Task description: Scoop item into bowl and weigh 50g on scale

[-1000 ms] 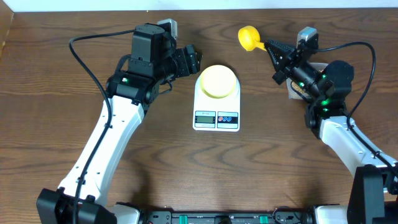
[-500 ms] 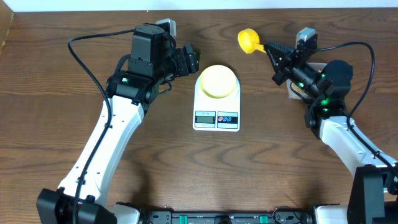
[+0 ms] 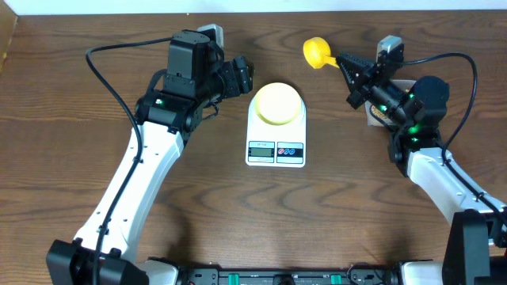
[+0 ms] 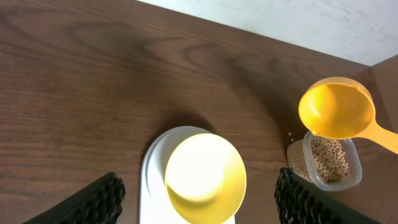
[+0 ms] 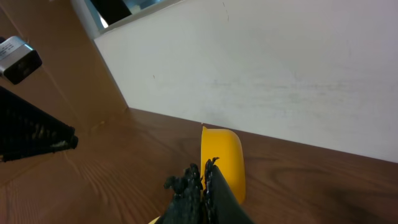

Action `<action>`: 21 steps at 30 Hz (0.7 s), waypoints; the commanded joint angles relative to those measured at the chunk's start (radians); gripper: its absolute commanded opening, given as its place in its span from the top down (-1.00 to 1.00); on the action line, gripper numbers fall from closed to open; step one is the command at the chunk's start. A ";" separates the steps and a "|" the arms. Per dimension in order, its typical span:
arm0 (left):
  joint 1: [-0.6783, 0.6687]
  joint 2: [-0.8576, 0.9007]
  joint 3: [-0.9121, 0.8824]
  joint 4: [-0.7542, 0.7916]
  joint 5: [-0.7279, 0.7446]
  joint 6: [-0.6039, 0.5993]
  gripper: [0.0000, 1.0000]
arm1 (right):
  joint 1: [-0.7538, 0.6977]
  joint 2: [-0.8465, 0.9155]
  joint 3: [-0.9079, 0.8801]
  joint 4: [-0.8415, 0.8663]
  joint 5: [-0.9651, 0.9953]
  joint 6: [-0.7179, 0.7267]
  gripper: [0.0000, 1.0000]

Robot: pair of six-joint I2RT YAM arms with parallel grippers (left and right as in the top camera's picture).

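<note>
The pale yellow bowl point(image 3: 277, 102) sits on the platform of the white scale point(image 3: 276, 150), whose display edge faces the robot. The beans point(image 4: 328, 158) lie in a clear tub point(image 4: 356, 171) to the right of the scale, largely hidden from overhead by the right arm. Beyond the scale's far right corner, the right gripper point(image 3: 344, 59) is clamped on the handle of a bright yellow scoop point(image 3: 317, 51), with the cup end nearer the scale. Near the scale's far left corner, the left gripper point(image 3: 240, 77) hovers over the wooden table point(image 3: 79, 198), jaws spread wide and holding nothing.

pale yellow bowl point(image 3: 277, 103), white scale point(image 3: 276, 152), tan beans point(image 4: 326, 158), yellow scoop point(image 3: 316, 51)
</note>
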 commanded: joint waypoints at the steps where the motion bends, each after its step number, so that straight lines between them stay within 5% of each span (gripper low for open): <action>1: 0.002 -0.006 -0.002 -0.003 -0.010 0.011 -0.59 | -0.006 0.002 0.020 0.002 -0.003 -0.018 0.98; 15: 0.002 -0.005 -0.002 -0.046 -0.010 0.017 -0.59 | -0.006 0.002 0.020 0.015 -0.003 0.021 0.98; 21: 0.000 0.003 -0.002 -0.126 -0.011 0.146 -0.59 | -0.006 0.002 0.020 0.015 -0.003 0.020 0.98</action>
